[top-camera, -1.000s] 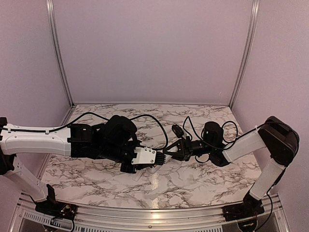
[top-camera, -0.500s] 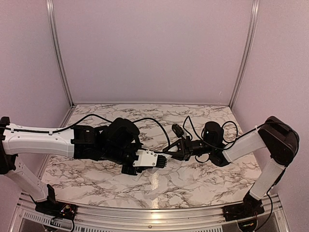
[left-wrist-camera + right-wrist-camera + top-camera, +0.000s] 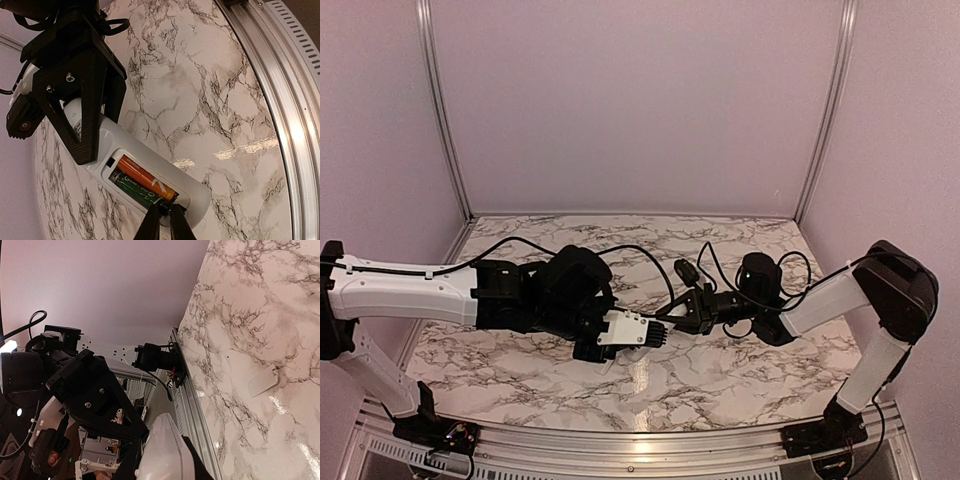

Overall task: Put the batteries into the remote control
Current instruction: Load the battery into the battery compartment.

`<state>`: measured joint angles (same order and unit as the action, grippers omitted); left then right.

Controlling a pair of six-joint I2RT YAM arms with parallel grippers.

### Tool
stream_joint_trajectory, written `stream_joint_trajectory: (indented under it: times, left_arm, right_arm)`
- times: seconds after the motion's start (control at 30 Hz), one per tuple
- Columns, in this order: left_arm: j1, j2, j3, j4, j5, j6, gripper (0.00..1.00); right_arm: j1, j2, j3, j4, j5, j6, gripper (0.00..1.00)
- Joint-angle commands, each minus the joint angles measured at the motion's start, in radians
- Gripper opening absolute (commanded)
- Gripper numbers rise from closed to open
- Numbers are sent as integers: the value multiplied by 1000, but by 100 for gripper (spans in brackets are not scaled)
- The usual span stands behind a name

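The white remote control (image 3: pixel 200 192) hangs above the marble table with its open back toward the left wrist view. My right gripper (image 3: pixel 100 135) is shut on its far end. Two batteries lie side by side in the compartment, an orange one (image 3: pixel 145 179) and a green one (image 3: pixel 131 186). My left gripper (image 3: pixel 165 221) is shut, its tips against the near end of the green battery. From above, the remote (image 3: pixel 623 328) spans between the left gripper (image 3: pixel 600 346) and the right gripper (image 3: pixel 670 322). In the right wrist view the remote (image 3: pixel 165 445) fills the jaws.
A small flat white cover plate (image 3: pixel 262 381) lies on the marble table (image 3: pixel 720 380) below the arms. Black cables (image 3: pixel 700 265) loop behind the right wrist. An aluminium rail (image 3: pixel 280 100) runs along the near edge, and plain walls enclose the other sides.
My left gripper's jaws have closed the last bit at the battery compartment, and the left arm has dipped slightly. The right arm and the remote have hardly moved.
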<state>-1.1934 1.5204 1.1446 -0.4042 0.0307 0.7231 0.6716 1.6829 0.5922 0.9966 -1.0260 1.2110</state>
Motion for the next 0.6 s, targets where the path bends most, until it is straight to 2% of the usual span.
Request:
stream_joint_trajectory:
  times: [0.0,0.57]
  left_arm:
    - [-6,39,14,-38,-15,-5,8]
    - [-5,144,78,-138,-23,-47,8]
  right_arm:
    - [13,-22,28,72,-17,14,0]
    - [28,-78,55,20,-22,-22,0]
